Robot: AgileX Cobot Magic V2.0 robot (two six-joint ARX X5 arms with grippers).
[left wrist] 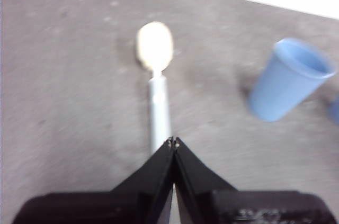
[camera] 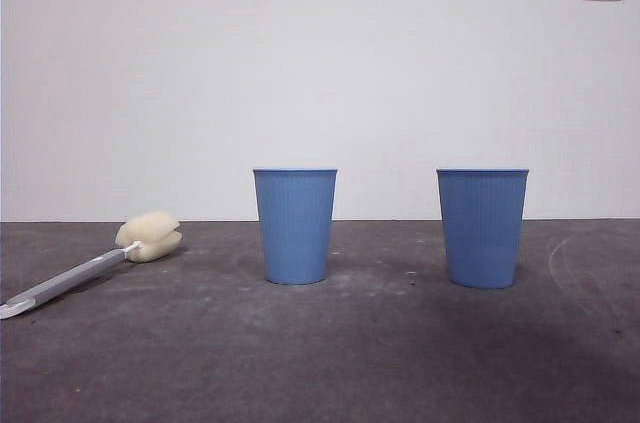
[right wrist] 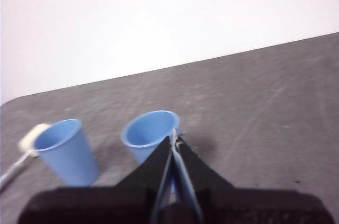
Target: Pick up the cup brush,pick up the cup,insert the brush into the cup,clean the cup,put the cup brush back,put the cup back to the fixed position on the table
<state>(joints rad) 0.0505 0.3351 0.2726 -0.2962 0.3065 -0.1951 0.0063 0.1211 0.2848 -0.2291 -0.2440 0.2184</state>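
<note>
At lower left, the light grey-handled, soft cream sponge cup brush (camera: 95,267) is best gripped mid-handle by the closed, empty left tool (left wrist: 173,142), while the right tool (right wrist: 175,140), likewise closed and empty, is held high, short of the thin, crushable blue ribbed plastic cup (right wrist: 145,135).

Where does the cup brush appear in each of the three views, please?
Front view: the cup brush lies flat on the table at far left, sponge head toward the cups.
Left wrist view: it lies just beyond the shut left tool.
Right wrist view: only its head and some handle show at the edge.
Shared landmark: the nearer blue cup, between brush and second cup.
</note>
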